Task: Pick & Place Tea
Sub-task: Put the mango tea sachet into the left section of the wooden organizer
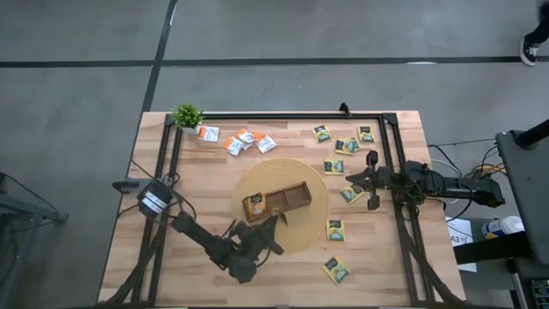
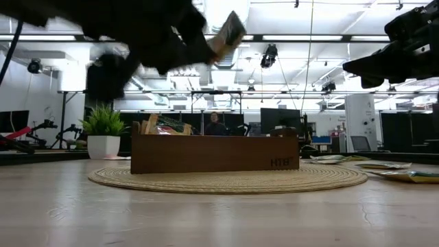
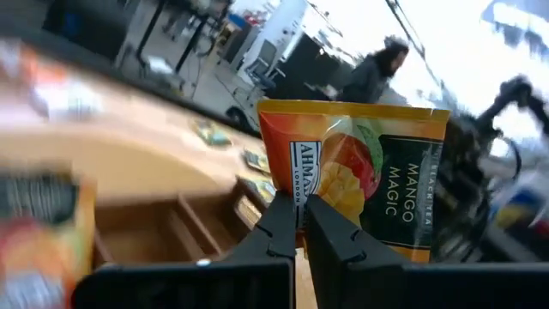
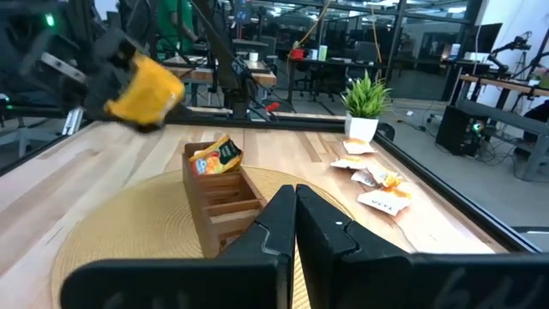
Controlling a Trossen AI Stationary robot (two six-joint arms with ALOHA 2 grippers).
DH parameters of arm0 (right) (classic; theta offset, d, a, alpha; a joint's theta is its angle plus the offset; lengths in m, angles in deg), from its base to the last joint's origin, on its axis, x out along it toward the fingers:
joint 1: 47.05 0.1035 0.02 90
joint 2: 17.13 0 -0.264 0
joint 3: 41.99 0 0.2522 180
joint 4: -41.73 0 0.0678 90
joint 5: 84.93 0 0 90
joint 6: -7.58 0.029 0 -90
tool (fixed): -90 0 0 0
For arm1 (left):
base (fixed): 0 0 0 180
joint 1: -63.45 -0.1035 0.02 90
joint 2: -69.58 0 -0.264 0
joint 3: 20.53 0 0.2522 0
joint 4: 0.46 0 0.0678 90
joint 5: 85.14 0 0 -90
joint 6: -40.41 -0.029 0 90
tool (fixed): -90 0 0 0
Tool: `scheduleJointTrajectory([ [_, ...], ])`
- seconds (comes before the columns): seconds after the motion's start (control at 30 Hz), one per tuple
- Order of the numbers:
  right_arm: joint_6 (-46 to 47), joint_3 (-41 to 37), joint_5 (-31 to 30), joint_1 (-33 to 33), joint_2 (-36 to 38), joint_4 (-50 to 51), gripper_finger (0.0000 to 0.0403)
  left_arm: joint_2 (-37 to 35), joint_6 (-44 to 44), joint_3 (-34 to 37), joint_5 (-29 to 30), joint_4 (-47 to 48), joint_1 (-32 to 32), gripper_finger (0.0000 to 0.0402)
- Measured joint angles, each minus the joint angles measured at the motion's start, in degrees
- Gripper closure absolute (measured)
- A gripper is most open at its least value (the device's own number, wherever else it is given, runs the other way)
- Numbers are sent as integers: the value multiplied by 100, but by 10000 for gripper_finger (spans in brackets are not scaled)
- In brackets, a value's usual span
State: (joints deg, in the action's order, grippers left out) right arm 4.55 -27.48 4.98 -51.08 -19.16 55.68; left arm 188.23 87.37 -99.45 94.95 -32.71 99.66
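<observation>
The left gripper [image 3: 300, 210], jaws clamped on a mango tea sachet [image 3: 364, 172], hovers beside the wooden tray [image 1: 276, 202] on the desk [image 1: 206, 180]. The right gripper [image 4: 295, 206] waits, jaws closed and empty.

My high view looks straight down on the whole table [image 1: 214, 184], both arms within frame. My low view sits at table-top height, close to the round woven mat [image 2: 226, 180], facing level across the wooden tray [image 2: 215, 153] into the room. My left wrist view looks past its own fingers [image 3: 330, 232] at a sachet [image 3: 364, 176] close up. My right wrist view faces across the table. All four views share the tray; three share the potted plant [image 4: 367, 105].
</observation>
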Motion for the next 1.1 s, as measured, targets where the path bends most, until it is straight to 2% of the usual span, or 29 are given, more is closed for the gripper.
scheduleJointTrajectory([
  [0.17,0,-2,-2,0,0,-1,394,-761,-2879,0,-257,2,157,392],
  [0.3,0,0,-2,0,0,-2,394,-1339,-4270,-35,-276,302,301,392],
  [0.37,0,0,-3,0,0,-2,394,-1519,-4655,-161,-16,681,362,392],
  [0.63,0,0,-2,1,0,-1,394,-1605,-5700,-758,-3,1207,291,396],
  [0.87,0,0,0,1,0,0,394,-1594,-6172,-758,0,1358,108,400],
  [1.1,0,-1,0,1,0,0,394,-1689,-7144,-769,-4,1344,-21,400],
])
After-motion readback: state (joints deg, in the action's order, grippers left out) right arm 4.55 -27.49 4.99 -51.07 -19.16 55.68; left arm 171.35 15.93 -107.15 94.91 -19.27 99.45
